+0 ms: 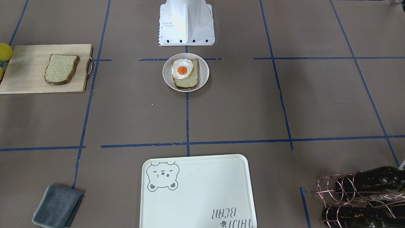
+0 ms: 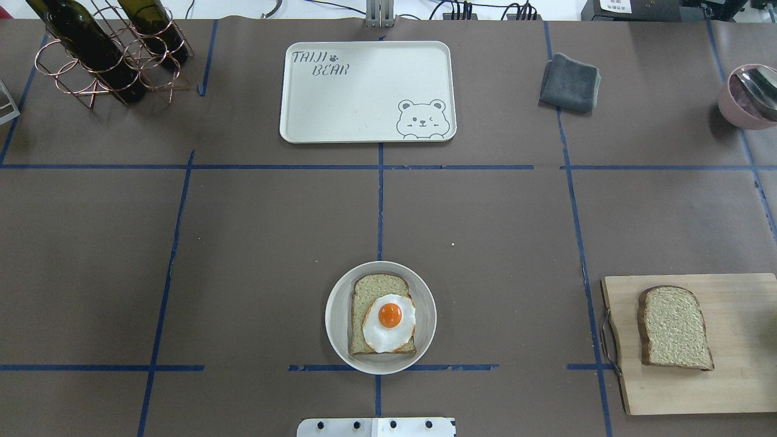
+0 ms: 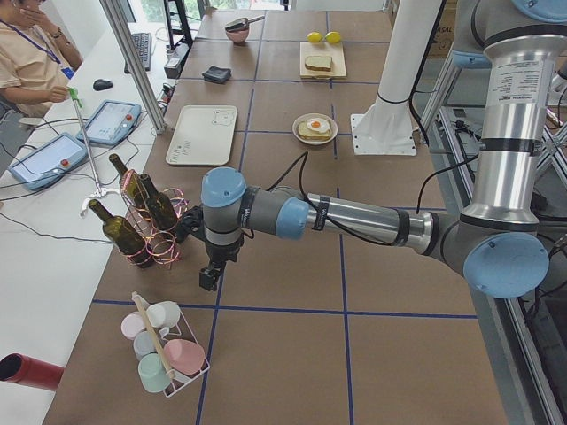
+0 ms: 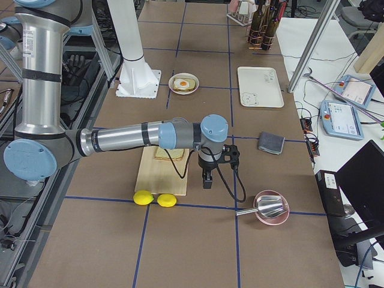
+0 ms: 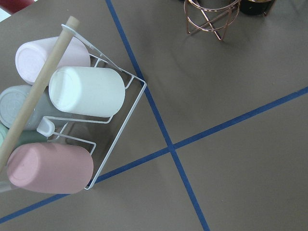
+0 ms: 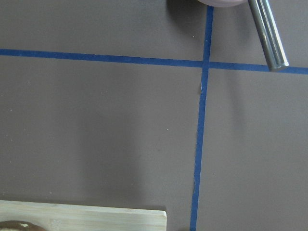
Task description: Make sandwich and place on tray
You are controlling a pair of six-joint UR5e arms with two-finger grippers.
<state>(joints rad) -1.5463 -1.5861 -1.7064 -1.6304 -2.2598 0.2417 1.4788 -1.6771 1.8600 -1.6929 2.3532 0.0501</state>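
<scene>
Both arms are out wide, neither on the food. The right gripper (image 4: 207, 180) hangs pointing down just past the edge of the cutting board (image 4: 157, 180). Only a side view catches it, so I cannot tell whether its fingers are spread or pressed together; no bread is visible at it. The second slice (image 2: 674, 328) lies flat on that board, near the gripper on its robot-base side. The pink bowl (image 4: 271, 207) sits on the gripper's other side.

The left gripper (image 3: 209, 279) hangs at the opposite end of the table, between the bottle rack (image 3: 142, 217) and the cup rack (image 3: 164, 350). Its finger state is also unreadable. Every task item is well apart from it.

The bottom slice (image 2: 367, 291) with the egg (image 2: 389, 321) on top sits in the plate (image 2: 332, 315), well away from both grippers. The tray (image 2: 364, 91) lies beyond the plate, far from both, with no sandwich part on it.

Judged: the top slice is not yet fetched and the sandwich is unassembled.

Risks:
- The slice lies flat, so a top-down pinch may skid off the crust or shove it along the board.
- Carried low toward the plate, it could catch the board's metal handle (image 2: 607, 340).
- The egg sits off-centre toward one corner, so bread set down unevenly, or a stack lifted by one layer, could slide it out.
- The left arm swinging in could knock the bottles.
</scene>
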